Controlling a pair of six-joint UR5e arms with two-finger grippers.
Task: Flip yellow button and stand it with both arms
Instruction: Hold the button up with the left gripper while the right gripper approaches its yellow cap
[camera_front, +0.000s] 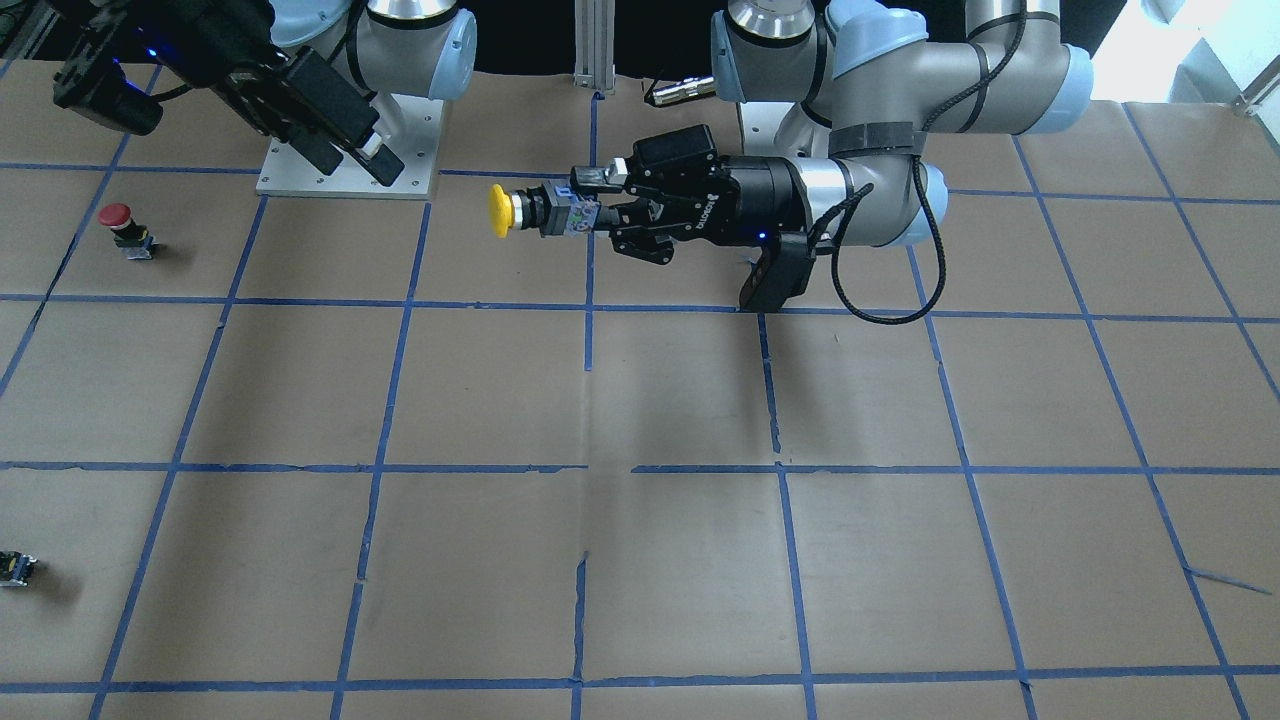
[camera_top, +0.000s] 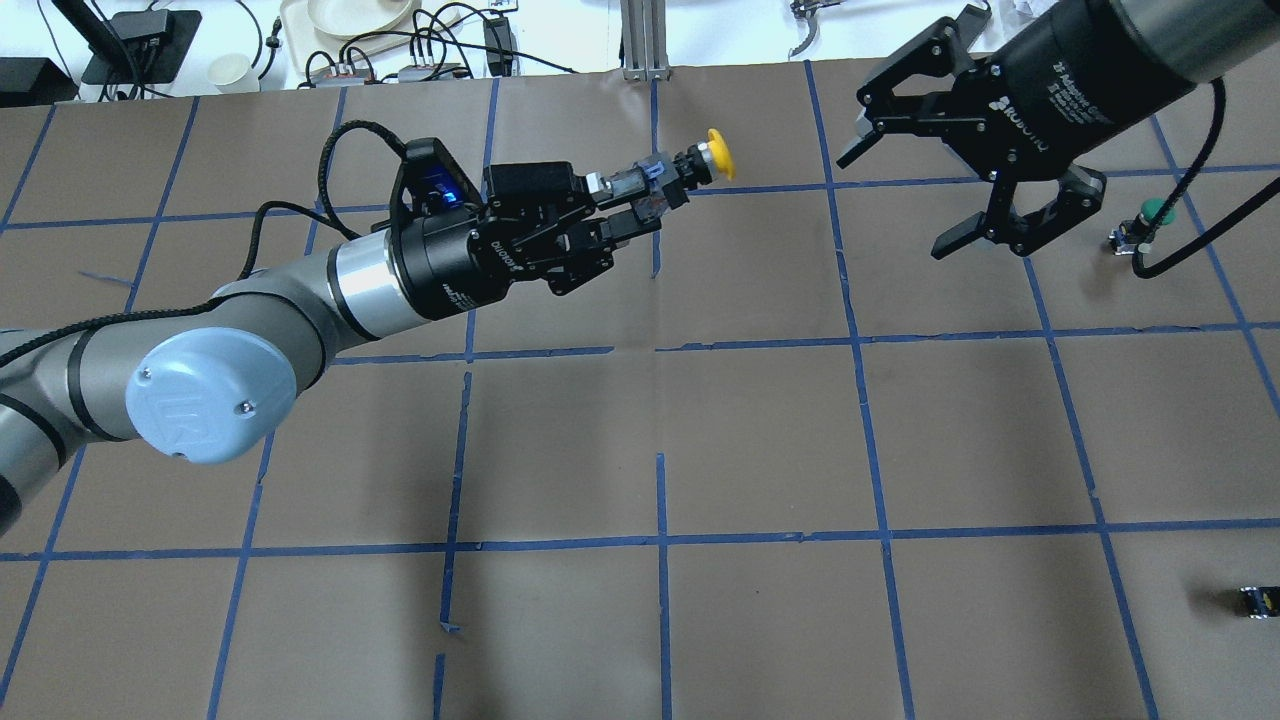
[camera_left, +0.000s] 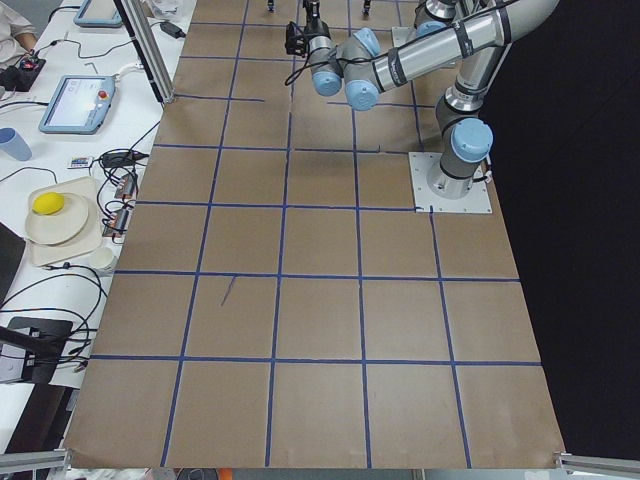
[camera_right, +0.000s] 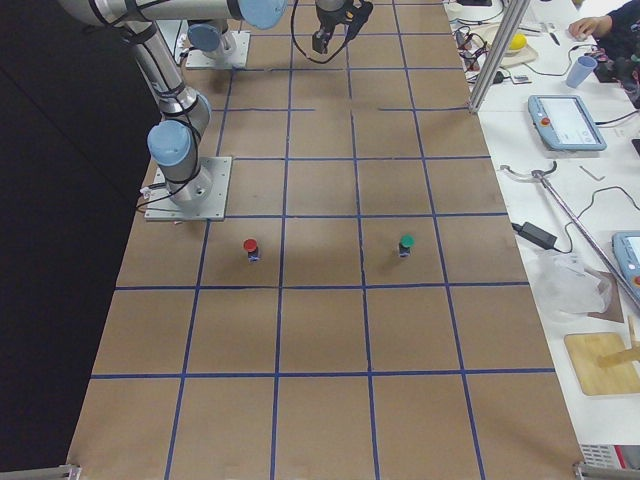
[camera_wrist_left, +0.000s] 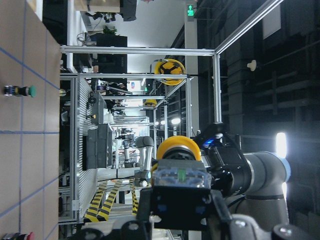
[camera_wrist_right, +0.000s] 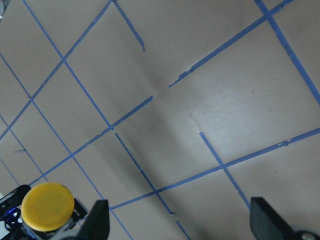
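The yellow button (camera_front: 530, 211) is held in the air above the table, lying sideways, with its yellow cap pointing away from my left gripper (camera_front: 592, 200). That gripper is shut on the button's black and grey body (camera_top: 662, 180). The left wrist view shows the body from behind with the cap (camera_wrist_left: 178, 149) beyond it. My right gripper (camera_top: 900, 200) is open and empty, apart from the button, with its jaws facing it. In the right wrist view the cap (camera_wrist_right: 47, 206) sits at the lower left, outside the open fingers (camera_wrist_right: 97, 222).
A red-capped button (camera_front: 122, 228) stands on the brown paper near the right arm's base. A green-capped button (camera_top: 1150, 215) stands behind the right gripper. Blue tape lines grid the table (camera_top: 760, 440).
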